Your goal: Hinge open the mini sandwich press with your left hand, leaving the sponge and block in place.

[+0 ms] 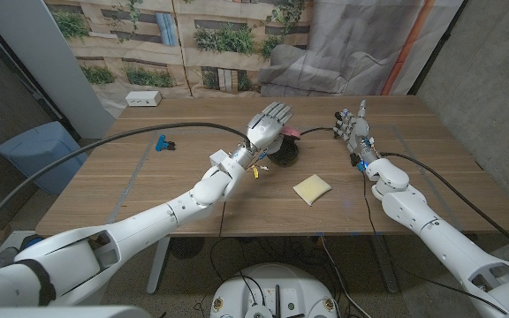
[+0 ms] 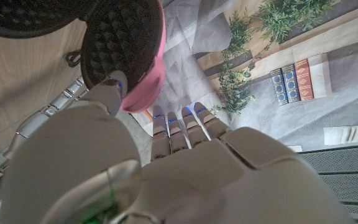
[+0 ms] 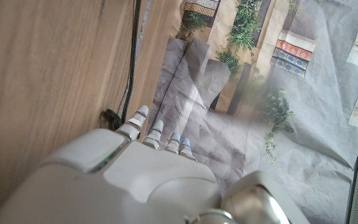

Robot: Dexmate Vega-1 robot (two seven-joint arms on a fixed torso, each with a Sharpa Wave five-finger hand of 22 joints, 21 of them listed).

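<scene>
The mini sandwich press (image 1: 283, 148) sits near the middle of the surface (image 1: 148, 190), directly under and just right of the left robot hand (image 1: 267, 126), which is far nearer to it than the right robot hand (image 1: 354, 126). In the left wrist view the pink lid (image 2: 146, 59) is tilted up off the dark base (image 2: 23, 17), with the thumb (image 2: 107, 93) touching its ribbed inner face and the other fingers extended. The right robot hand stands released, apart. The yellow sponge (image 1: 311, 188) lies nearer, to the right. The left robot hand hides the hinge; I cannot pick out the block.
</scene>
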